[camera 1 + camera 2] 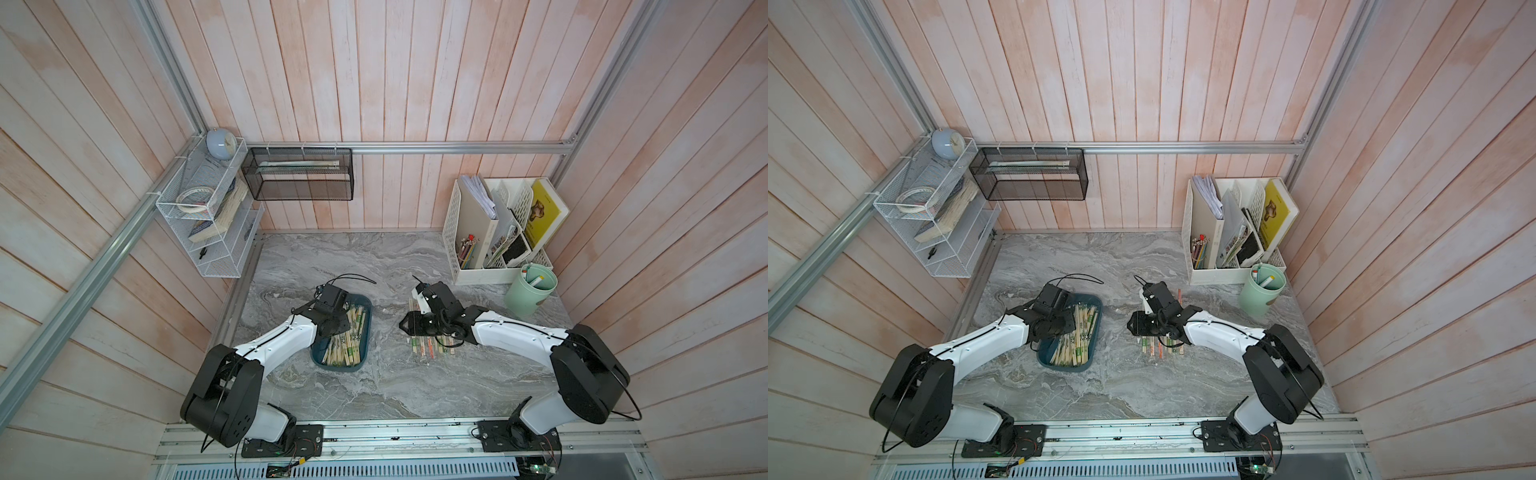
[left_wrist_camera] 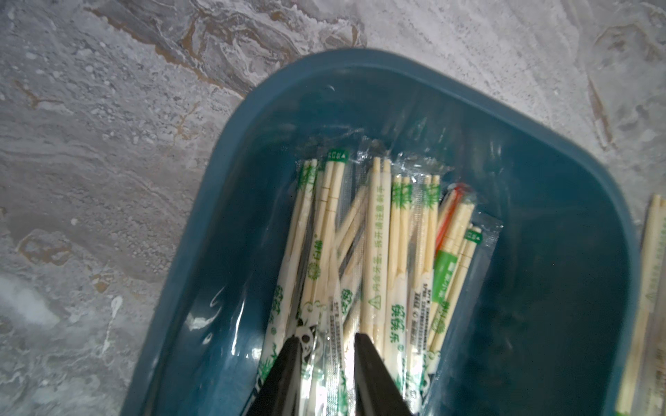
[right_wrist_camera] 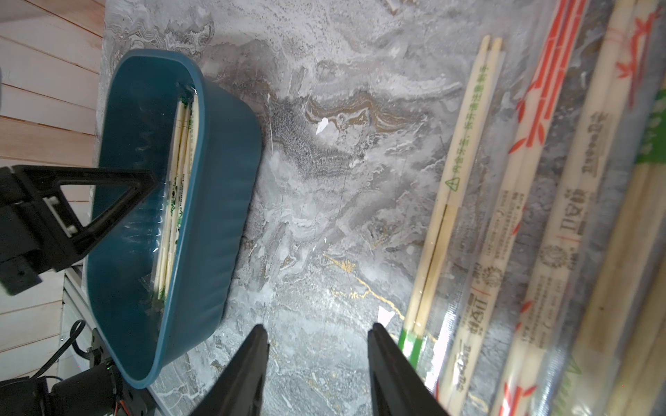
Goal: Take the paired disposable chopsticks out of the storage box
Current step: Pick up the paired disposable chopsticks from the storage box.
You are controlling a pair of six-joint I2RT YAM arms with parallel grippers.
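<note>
Teal storage box [image 2: 558, 270] on grey marble desk [image 1: 374, 386], paired disposable chopsticks [image 2: 374, 234] heaped inside in clear sleeves. My left gripper [image 2: 326, 342] down in box, jaws narrow, sleeved pair between them; I cannot tell if it is pinched. My right gripper [image 3: 317, 331] half open, empty, low over desk, just beside row of sleeved pairs [image 3: 450, 180], apart from box.
</note>
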